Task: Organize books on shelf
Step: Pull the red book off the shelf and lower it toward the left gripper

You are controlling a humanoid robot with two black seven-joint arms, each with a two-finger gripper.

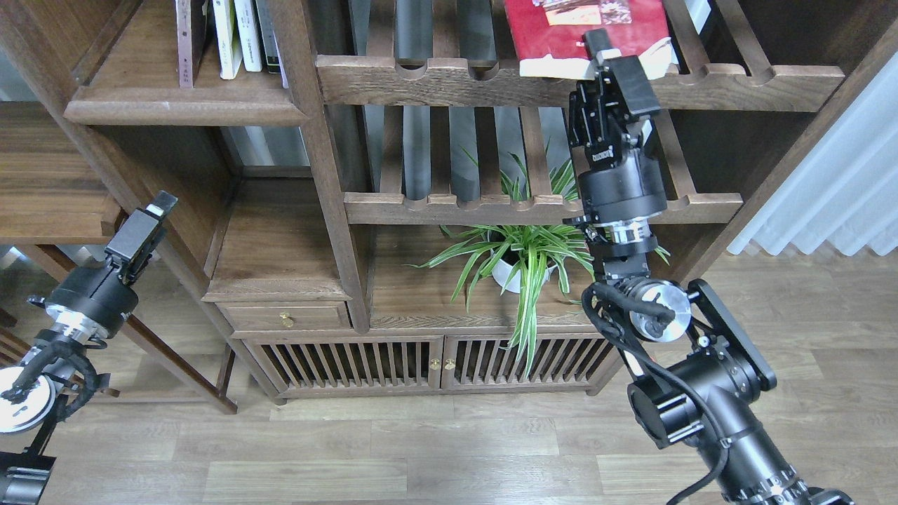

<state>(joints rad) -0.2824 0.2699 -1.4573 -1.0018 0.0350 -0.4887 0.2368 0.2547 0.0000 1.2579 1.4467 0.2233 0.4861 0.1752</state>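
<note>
A red book (561, 28) with a yellow title and photos is held above the top slatted rack (449, 77), its white page edge facing me and its top cut off by the frame. My right gripper (617, 59) reaches up to that front edge and is shut on the book, one finger over the red cover. The shelf (182, 109), a solid dark-brown plank with a rounded front edge, is at upper left. My left gripper (144, 228) hangs low at the left beside the bookcase's side post, holding nothing; its fingers look like one dark block.
Several thin upright books (231, 35) stand on the plank. A second slatted rack (491, 207) lies below the first. A potted spider plant (523, 259) sits under my right arm. A drawer with a brass knob (284, 321) and slatted cabinet doors (428, 361) are lower.
</note>
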